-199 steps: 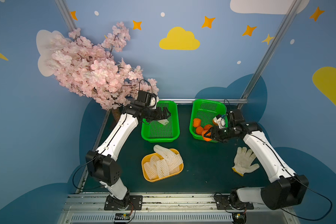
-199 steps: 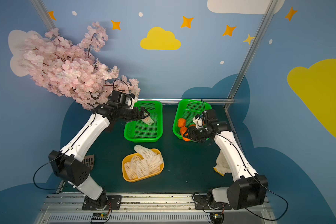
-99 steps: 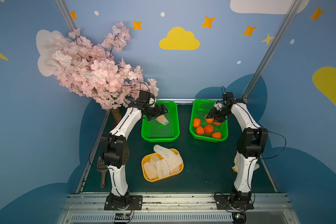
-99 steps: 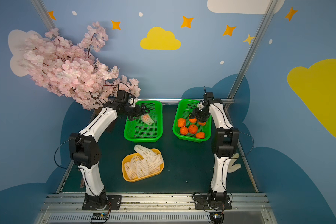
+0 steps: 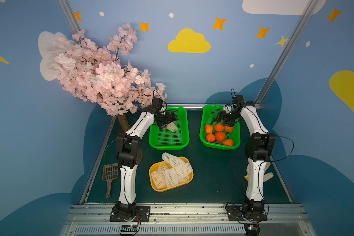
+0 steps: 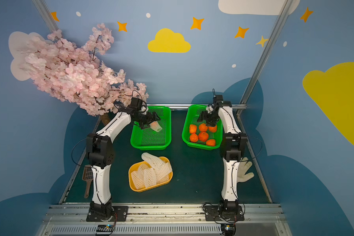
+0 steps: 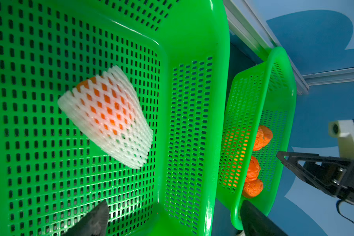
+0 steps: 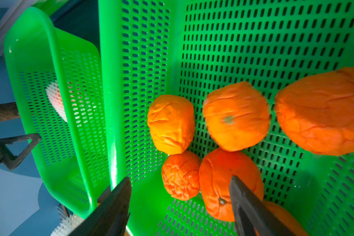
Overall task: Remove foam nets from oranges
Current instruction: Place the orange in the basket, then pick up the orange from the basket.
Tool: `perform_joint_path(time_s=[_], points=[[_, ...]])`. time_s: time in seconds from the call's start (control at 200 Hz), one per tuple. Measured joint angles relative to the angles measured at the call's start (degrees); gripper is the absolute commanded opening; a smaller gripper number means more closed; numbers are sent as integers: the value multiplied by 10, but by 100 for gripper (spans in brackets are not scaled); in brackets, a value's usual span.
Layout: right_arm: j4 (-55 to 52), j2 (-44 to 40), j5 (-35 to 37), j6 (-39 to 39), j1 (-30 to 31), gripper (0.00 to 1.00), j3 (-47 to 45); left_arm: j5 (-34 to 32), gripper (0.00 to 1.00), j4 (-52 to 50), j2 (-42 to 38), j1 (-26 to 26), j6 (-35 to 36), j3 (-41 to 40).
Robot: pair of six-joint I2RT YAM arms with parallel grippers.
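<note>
My left claw (image 5: 169, 121) hangs spread wide over the left green basket (image 5: 168, 146), just above the one netted orange (image 7: 106, 114) lying in it. I judge it the last one to strip. The next move is to come down and pinch the loose end of the foam net, while the other claw holds the fruit. The empty nets (image 5: 174, 169) lie piled in the yellow tray (image 5: 159, 189) at the front of the bench. My right claw (image 5: 225, 120) is also spread, holding nothing, above six bare oranges (image 5: 220, 136) in the right basket (image 5: 219, 146). The blossom tree (image 5: 94, 71) leans close to my left arm — the brown scoop (image 5: 110, 175) and the white glove (image 5: 267, 175) lie well apart.
</note>
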Motion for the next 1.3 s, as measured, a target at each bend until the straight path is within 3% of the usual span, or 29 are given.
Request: perform_joint_path(time_s=[0.215, 0.415, 0.596, 0.876, 1.302], points=[[-4, -118, -26, -15, 14, 78, -64, -22, 100, -13, 35, 1, -17, 17], [7, -300, -55, -23, 59, 78, -188, -45, 100, -16, 84, 1, -49, 45], [23, -413, -74, -11, 112, 78, -322, -74, 100, -5, 106, 1, -85, 51], [50, -522, -81, 30, 161, 78, -469, -121, 99, 34, 142, 2, -146, 81], [91, -633, -72, 64, 161, 78, -572, -150, 81, 50, 213, -2, -189, 170]])
